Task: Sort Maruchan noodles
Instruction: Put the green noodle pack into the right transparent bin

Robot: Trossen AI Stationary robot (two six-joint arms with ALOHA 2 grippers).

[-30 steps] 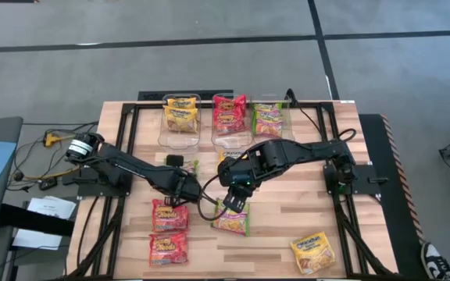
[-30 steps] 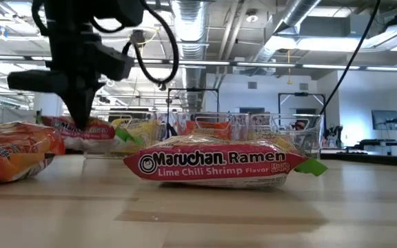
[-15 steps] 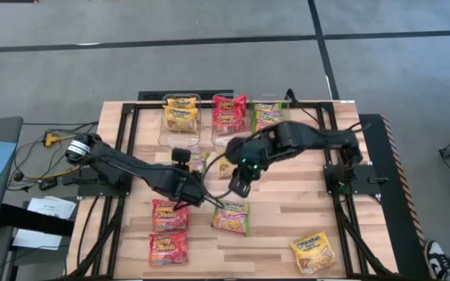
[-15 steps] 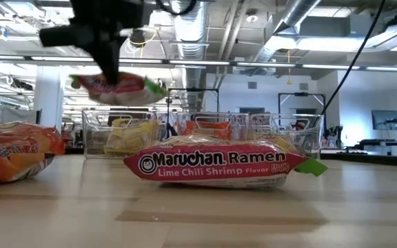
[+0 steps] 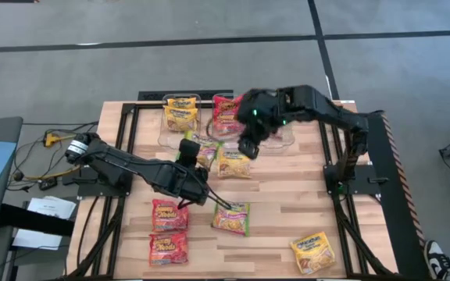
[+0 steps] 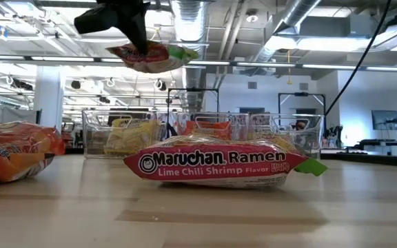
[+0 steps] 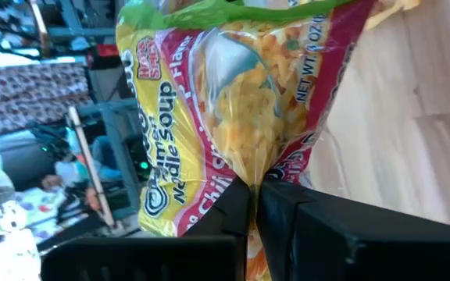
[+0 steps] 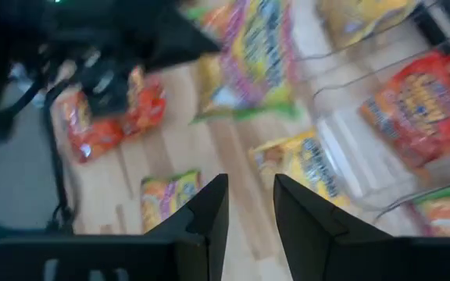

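My left gripper (image 6: 140,44) is shut on a green-ended Maruchan noodle packet (image 6: 154,56), held high over the table's middle and left of the yellow packet (image 5: 233,165) lying flat there. My right gripper (image 8: 251,199) is open with nothing between its fingers. It hangs above the table just in front of the three clear bins (image 5: 180,134), which hold yellow, red (image 5: 228,111) and green packets. A lime chili shrimp packet (image 6: 216,165) lies flat near the table's middle. Two red packets (image 5: 169,215) and a yellow one (image 5: 313,254) lie nearer the front. My left gripper pinches the packet between its two fingers at an edge (image 7: 247,176) on the side away from the green end (image 7: 225,12). The fingers come slanting down from above. The packet hangs roughly level under the fingertips, clear of the table.
Black frame rails (image 5: 127,125) run along the table's left, right and far sides. Bare wood lies between the front packets and at the right of the table's middle. A cable (image 5: 209,204) trails from the left arm over the table.
My left gripper has risen and turned, still shut, and has carried its packet from just above the table to high over it. My right gripper has left the lime chili shrimp packet and swung up toward the far edge, to the bins; the yellow packet beneath shows now.
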